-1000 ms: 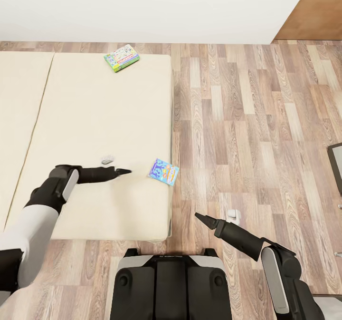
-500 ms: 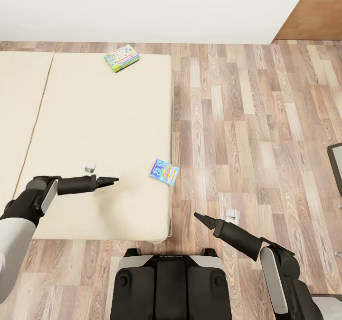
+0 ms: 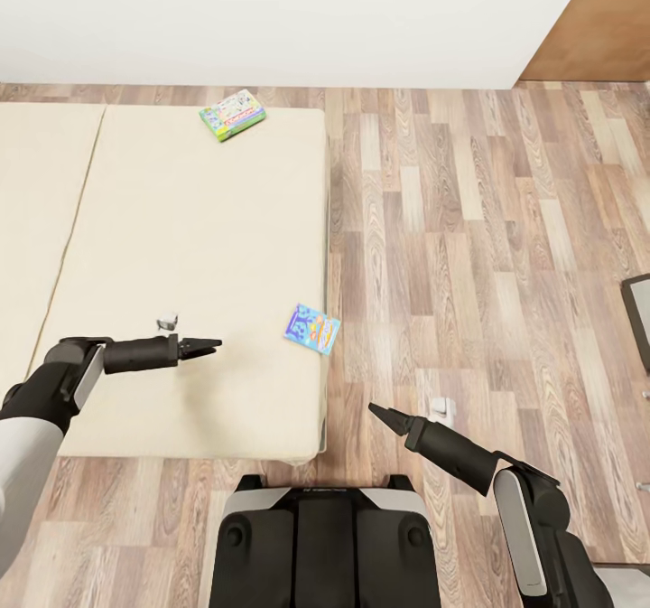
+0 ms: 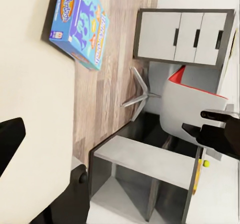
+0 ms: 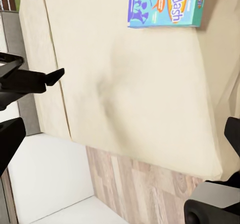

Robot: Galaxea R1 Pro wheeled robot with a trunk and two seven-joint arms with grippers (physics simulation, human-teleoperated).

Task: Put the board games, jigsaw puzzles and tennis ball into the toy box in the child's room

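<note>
Two board games lie on the beige bed (image 3: 181, 229). The green-edged one (image 3: 232, 114) rests near the far end. The blue one (image 3: 312, 328) sits at the bed's right edge, slightly overhanging it, and also appears in the left wrist view (image 4: 80, 24) and the right wrist view (image 5: 167, 4). My left gripper (image 3: 215, 346) hovers open over the mattress, about a hand's length left of the blue game. My right gripper (image 3: 375, 409) stands open over the floor, just off the bed's near right corner. The toy box and jigsaw puzzles are out of view.
Wood floor (image 3: 469, 229) stretches right of the bed to a dark-framed object (image 3: 639, 314) at the edge. A white wall runs behind, with a brown panel (image 3: 596, 21) at upper right. The left wrist view shows a pale drawer unit (image 4: 182, 36) and a red-and-white chair (image 4: 192, 104).
My left arm has drawn back to the left, away from the blue game. The head camera has tilted slightly. The right arm has stayed put.
</note>
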